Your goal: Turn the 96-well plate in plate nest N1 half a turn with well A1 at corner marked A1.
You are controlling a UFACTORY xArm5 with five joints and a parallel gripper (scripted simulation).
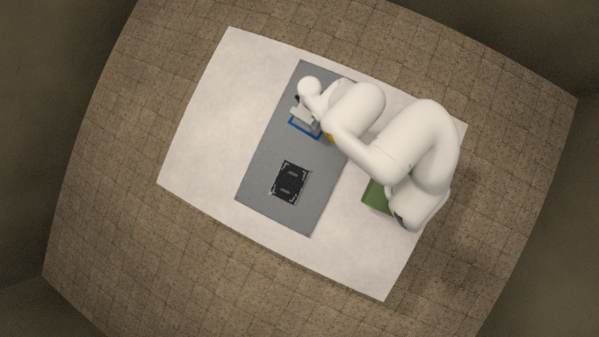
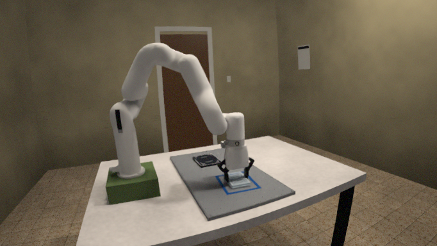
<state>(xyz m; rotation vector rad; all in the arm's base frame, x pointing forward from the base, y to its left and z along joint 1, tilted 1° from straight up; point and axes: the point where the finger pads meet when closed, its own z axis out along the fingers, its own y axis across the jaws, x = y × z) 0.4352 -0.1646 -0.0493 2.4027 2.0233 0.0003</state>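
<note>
The arm arches over, wrist vertical, and the gripper (image 2: 236, 174) grasps the 96-well plate (image 2: 238, 182) between its fingers inside the blue outline (image 2: 224, 189). The black plate nest (image 2: 205, 159) sits well behind. No writing is legible.

Grey mat (image 2: 224, 198), blue outline (image 2: 238, 191), green base (image 2: 132, 187)

One arm (image 2: 179, 83), one gripper (image 2: 236, 175), one plate (image 2: 238, 183), one nest (image 1: 289, 182), one grey mat (image 2: 224, 198), one desk (image 2: 307, 173), one green base (image 2: 132, 187).
</note>
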